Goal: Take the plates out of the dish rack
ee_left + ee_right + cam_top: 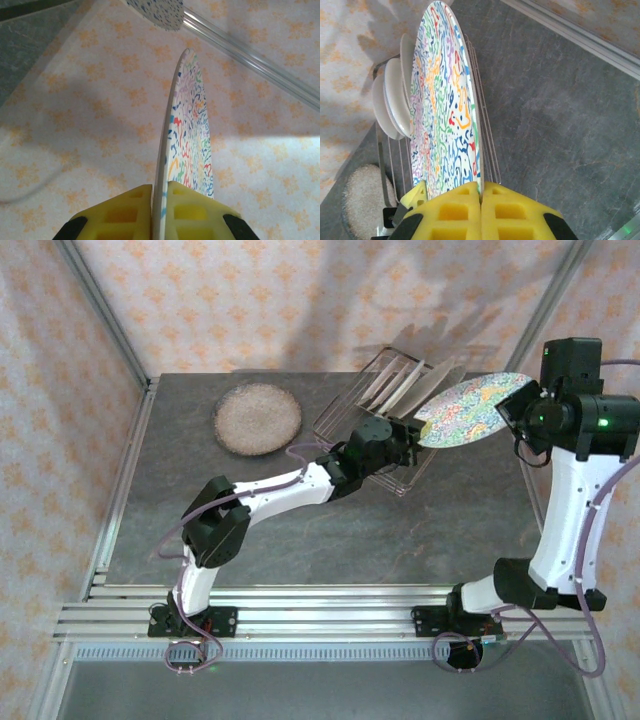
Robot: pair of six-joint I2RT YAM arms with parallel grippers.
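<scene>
We find the task partly done. The grey table [300, 530] carries the dish rack [345, 410] toward its far side, and the rack is not yet empty. The large multicolour plate [470, 408] is held up in the air just beside the rack's right end, tilted on edge. It appears lifted out of the prongs, though from the top view we cannot tell whether its lower rim is fully clear of the wire. One unloading looks complete: a brown-speckled plate [257, 418] lies flat on the table to the left of the rack, apart from it. At least two pale plates [395, 100] stand upright between the dividers behind the multicolour one, so we judge that they, and the plate now in hand, are left to be set down. Both claws are on the same plate. The left gripper [159, 192] has its yellow pads pressed together on the plate's rim, with no gap showing around the thin edge, and the right gripper [481, 187] is likewise clamped tight on the opposite rim. We judge this to be a transfer between arms — one grip must let go before the plate can be carried away and laid down.
</scene>
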